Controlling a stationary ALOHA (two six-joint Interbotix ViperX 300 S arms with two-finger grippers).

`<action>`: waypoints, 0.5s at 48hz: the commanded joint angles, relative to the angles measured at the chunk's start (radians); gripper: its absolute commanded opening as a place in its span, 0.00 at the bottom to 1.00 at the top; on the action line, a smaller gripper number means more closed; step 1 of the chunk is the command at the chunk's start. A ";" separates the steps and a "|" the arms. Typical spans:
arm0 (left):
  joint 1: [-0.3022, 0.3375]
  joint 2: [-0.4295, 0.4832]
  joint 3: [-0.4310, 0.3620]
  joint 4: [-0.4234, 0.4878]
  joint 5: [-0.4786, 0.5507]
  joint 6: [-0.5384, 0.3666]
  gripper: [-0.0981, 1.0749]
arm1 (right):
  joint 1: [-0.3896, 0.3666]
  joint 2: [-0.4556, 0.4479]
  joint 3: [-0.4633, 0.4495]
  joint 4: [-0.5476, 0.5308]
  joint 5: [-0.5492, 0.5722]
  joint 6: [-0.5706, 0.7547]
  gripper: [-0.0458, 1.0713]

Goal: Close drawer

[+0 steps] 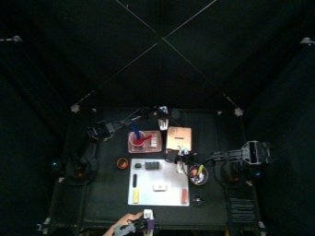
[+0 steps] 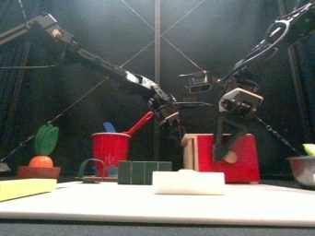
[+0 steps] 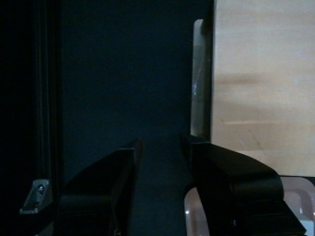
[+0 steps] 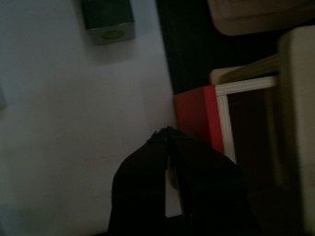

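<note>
The drawer (image 1: 180,138) is a tan wooden box behind the table's middle, and it stands at the right in the front view (image 2: 197,152). Its red front (image 4: 197,115) is pulled out from the tan case, leaving a dark gap (image 4: 252,138). My right gripper (image 4: 167,138) hangs just before that red front (image 2: 242,159), its jaw tips together and nothing seen held. My left gripper (image 3: 164,147) hovers open beside the tan wood (image 3: 264,83), high behind the red tub (image 2: 113,152).
A white sheet (image 1: 160,184) lies at the table's front, with a green block (image 2: 144,172) at its back, and a white block (image 2: 189,182) and a yellow block (image 2: 25,189) near the front edge. A carrot toy (image 2: 43,152) stands left. A metal bowl (image 2: 304,171) sits at the right.
</note>
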 commanded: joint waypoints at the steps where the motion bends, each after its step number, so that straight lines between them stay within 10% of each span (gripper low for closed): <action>1: -0.003 -0.052 -0.009 -0.002 -0.003 0.000 0.76 | -0.034 -0.014 -0.014 -0.025 0.002 0.002 0.28; 24: 0.005 -0.057 -0.003 -0.002 -0.005 -0.003 0.76 | -0.046 -0.017 -0.038 -0.035 0.005 0.003 0.28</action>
